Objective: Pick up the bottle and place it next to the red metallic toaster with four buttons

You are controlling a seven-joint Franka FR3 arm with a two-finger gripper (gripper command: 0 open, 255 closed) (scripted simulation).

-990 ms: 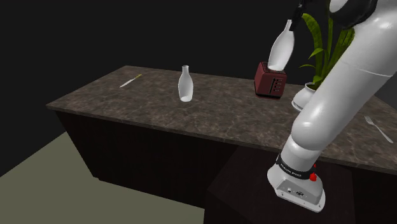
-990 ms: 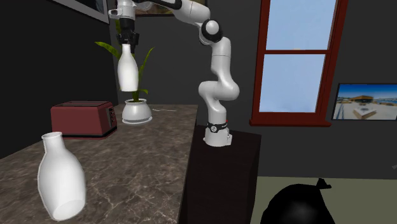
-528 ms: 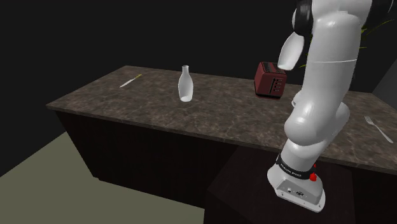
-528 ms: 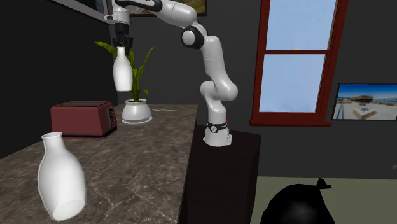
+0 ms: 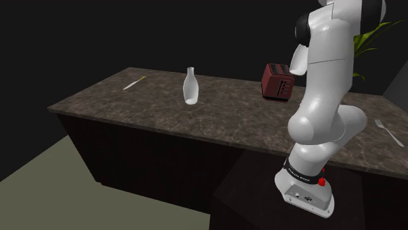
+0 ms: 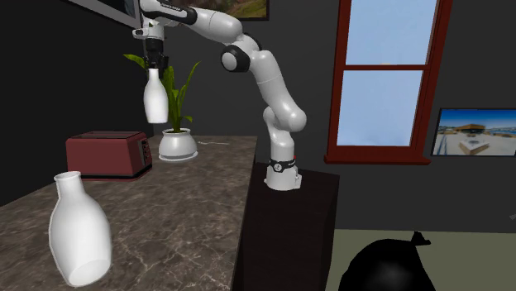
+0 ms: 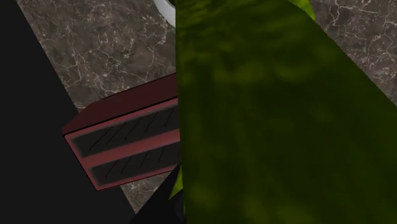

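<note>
Since the second exterior view gives me the clearest read, I work across it from the left. In the lower left corner another bottle point(image 6: 78, 231) stands upright on the marbled table point(image 6: 186, 215), well apart from the work, and I judge it is none of my concern. At mid-left the red toaster point(image 6: 107, 155) sits on the table. In the wrist view its slots point(image 7: 127, 143) face up at the camera, so I take the hand to be roughly overhead.

Above the toaster and a little right of it, in the upper left of the frame, the tool point(image 6: 154, 64) is closed on the neck of the carried bottle point(image 6: 155, 99). The carried bottle hangs upright, well clear of the table, high enough, I judge, to pass over everything below. Just right of the toaster stands a potted plant point(image 6: 177, 145), and one of its leaves point(image 7: 273, 114) hangs across the wrist camera. That makes the gap between pot and toaster tight. I would rather bring the carried bottle down on the open table in front of the toaster, slowly, so its base lands flat.
</note>
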